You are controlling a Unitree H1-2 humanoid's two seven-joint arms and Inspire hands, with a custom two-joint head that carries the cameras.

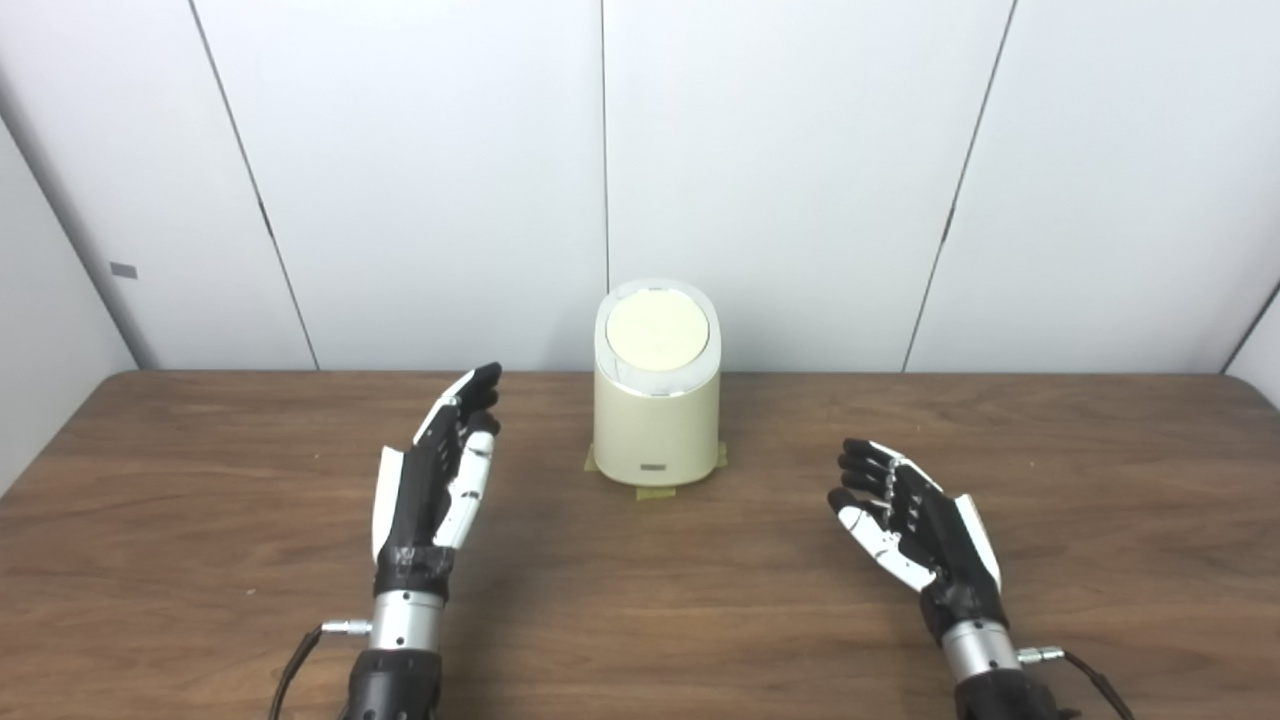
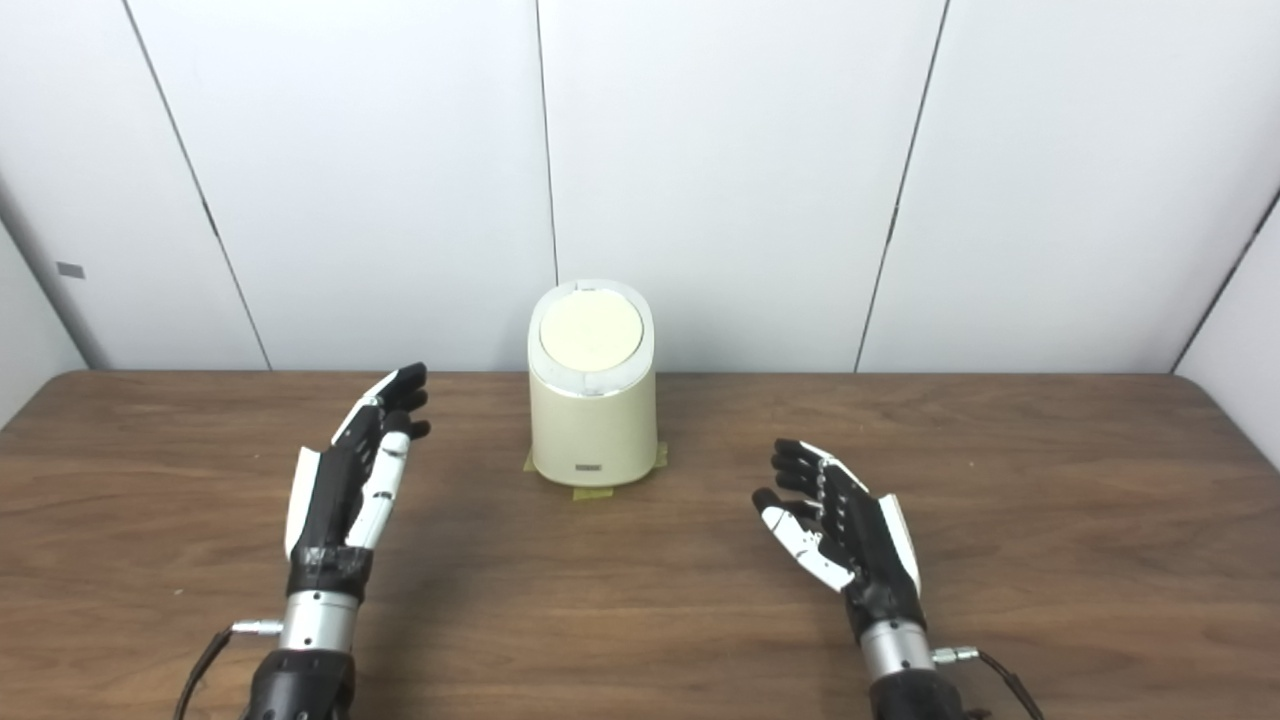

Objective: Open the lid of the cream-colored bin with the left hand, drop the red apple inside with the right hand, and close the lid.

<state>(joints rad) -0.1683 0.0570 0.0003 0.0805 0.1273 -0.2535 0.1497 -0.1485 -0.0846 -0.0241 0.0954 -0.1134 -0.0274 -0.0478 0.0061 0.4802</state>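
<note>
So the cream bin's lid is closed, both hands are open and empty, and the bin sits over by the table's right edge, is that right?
Not quite. The cream bin stands near the middle of the table, toward its back edge and between the two hands, not by the right edge; the left eye view shows this. The rest holds: its lid is closed, and the left hand and right hand are open and empty.

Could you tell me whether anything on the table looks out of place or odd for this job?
The apple is nowhere in either view. The bin stands upright on tape marks with its lid shut, undamaged. The left hand and right hand are open and empty, each apart from the bin.
</note>
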